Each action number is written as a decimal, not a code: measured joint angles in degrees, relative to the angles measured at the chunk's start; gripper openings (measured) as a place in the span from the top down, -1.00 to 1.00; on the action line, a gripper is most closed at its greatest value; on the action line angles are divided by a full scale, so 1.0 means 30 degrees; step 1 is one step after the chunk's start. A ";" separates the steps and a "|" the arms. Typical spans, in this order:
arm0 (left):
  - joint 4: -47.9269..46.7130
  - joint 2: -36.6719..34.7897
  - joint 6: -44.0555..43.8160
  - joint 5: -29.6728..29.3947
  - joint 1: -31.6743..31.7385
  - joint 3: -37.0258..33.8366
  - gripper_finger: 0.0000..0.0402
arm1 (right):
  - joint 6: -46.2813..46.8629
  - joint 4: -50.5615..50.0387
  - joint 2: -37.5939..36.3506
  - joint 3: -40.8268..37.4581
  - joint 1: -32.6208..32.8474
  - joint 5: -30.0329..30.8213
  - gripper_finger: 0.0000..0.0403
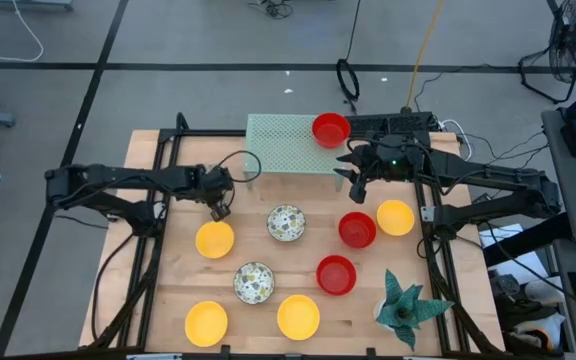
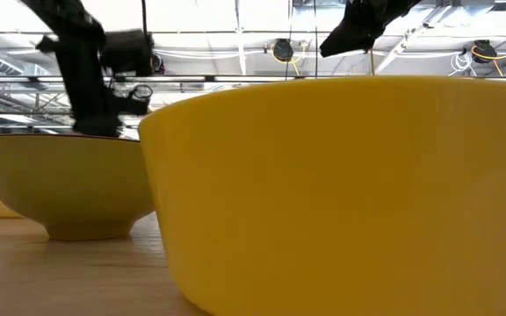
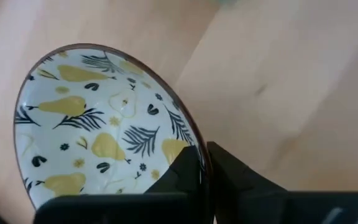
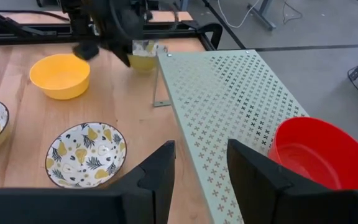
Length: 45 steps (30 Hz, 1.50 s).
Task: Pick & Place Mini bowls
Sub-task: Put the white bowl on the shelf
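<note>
Plain yellow glossy round bowl (image 2: 341, 193) sits nearest. Left hand (image 3: 204, 158) is clenched on the rim of a white pear-patterned glazed bowl (image 3: 98, 124) toward the surface's (image 1: 368, 315) rear left corner. The bowl is likely light, rigid, slick and chippable. Right hand (image 4: 201, 165) hangs released.

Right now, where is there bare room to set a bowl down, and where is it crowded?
The rack is bare left of the red bowl on its right end. The table is bare along its left edge, beside the yellow bowl. Crowded: the middle, from the patterned bowl to the plant.
</note>
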 joint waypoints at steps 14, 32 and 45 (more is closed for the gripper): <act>-0.0728 -0.2165 0.0504 0.0352 -0.4157 0.5783 0.93 | 0.0000 -0.1190 0.0000 -0.0007 0.0000 0.0007 0.34; 0.1341 0.6209 0.8260 0.0519 -0.2987 1.3512 0.86 | 0.0093 -0.0749 0.0000 -0.0007 0.0000 0.0007 0.34; -0.0407 1.0048 0.9598 0.0260 -0.1317 1.6856 0.87 | 0.0073 -0.0985 0.0006 -0.0007 -0.0002 0.0007 0.34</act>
